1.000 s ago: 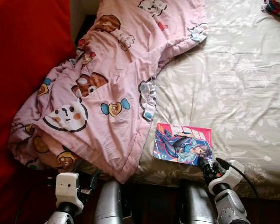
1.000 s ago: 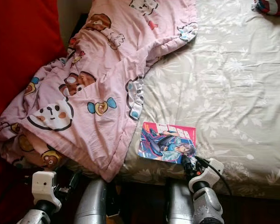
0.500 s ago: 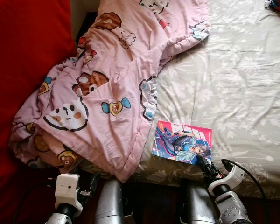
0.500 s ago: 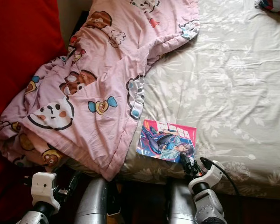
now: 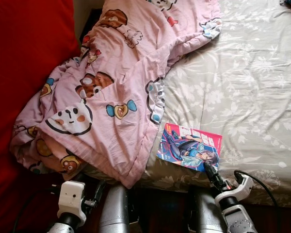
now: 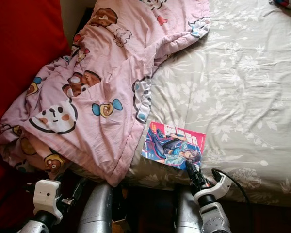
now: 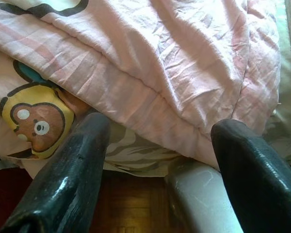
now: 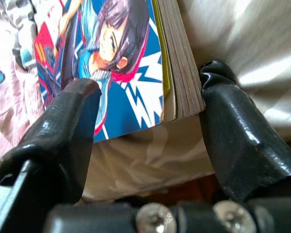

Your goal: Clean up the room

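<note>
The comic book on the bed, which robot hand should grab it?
The right hand. Its open fingers already sit on either side of the comic book's near corner at the bed edge. The left hand is over by the pink blanket, away from the book.

A grey floral sheet (image 5: 252,82) covers the bed. Red fabric (image 5: 24,63) stands along its left side, with dark wooden floor (image 7: 131,213) below the edge.
</note>
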Controlling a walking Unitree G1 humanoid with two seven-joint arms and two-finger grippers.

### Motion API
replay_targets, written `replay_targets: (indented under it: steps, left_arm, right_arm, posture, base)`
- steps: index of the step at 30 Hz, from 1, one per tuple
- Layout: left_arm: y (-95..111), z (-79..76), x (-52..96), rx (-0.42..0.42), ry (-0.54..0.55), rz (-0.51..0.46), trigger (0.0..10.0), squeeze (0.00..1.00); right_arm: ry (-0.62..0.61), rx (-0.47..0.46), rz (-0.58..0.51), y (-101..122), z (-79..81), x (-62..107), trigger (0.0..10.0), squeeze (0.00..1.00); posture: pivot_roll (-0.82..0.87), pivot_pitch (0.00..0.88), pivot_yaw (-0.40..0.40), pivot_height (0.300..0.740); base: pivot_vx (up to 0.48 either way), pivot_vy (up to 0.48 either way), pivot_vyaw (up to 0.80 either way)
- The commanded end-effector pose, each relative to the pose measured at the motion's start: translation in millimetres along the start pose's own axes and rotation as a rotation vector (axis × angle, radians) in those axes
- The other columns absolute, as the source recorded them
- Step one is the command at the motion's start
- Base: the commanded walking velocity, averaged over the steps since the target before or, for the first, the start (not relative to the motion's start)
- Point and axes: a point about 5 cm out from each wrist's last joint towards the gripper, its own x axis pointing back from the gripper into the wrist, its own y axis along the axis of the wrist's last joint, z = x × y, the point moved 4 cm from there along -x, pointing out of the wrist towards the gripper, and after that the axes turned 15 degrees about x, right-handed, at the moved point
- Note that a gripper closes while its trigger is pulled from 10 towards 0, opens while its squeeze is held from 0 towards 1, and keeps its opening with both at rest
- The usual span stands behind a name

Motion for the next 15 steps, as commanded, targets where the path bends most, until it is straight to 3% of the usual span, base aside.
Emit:
replay_targets:
  steps: [1,4,10,11,12,15]
  left_arm:
    - [-8,2.5,8.1,-0.017,0.001,0.045,10.0,0.0]
    - [-9,0.8,7.7,-0.03,-0.01,0.05,10.0,0.0]
    - [-13,-0.1,8.2,-0.033,-0.008,0.063,10.0,0.0]
    - [-14,0.2,8.0,-0.033,-0.007,0.064,10.0,0.0]
    - [-14,0.4,7.6,-0.033,-0.007,0.065,10.0,0.0]
    - [-15,0.8,6.3,-0.034,-0.008,0.067,10.0,0.0]
  right_arm:
    - [-0.027,-0.044,0.12,-35,-0.1,11.0,10.0,0.0]
    - [-0.071,-0.06,0.103,-32,-6.6,12.6,10.0,0.0]
    - [-0.034,-0.064,0.089,-29,-1.1,8.8,10.0,0.0]
    - [-0.038,-0.061,0.083,-28,-1.0,7.8,4.4,0.0]
    - [-0.028,-0.071,0.071,-26,1.0,6.0,0.0,0.0]
    - [-0.014,-0.078,0.065,-25,3.6,4.0,0.0,0.0]
  posture:
    - [0.12,0.347,0.144,0.607]
    - [0.13,0.352,0.146,0.607]
    - [0.12,0.357,0.147,0.607]
    - [0.12,0.356,0.147,0.607]
    - [0.12,0.356,0.147,0.607]
    - [0.12,0.35,0.146,0.607]
  base:
    - [0.0,0.0,0.0]
    - [0.0,0.0,0.0]
    - [0.0,0.0,0.0]
    - [0.0,0.0,0.0]
    - [0.0,0.0,0.0]
    - [0.0,0.0,0.0]
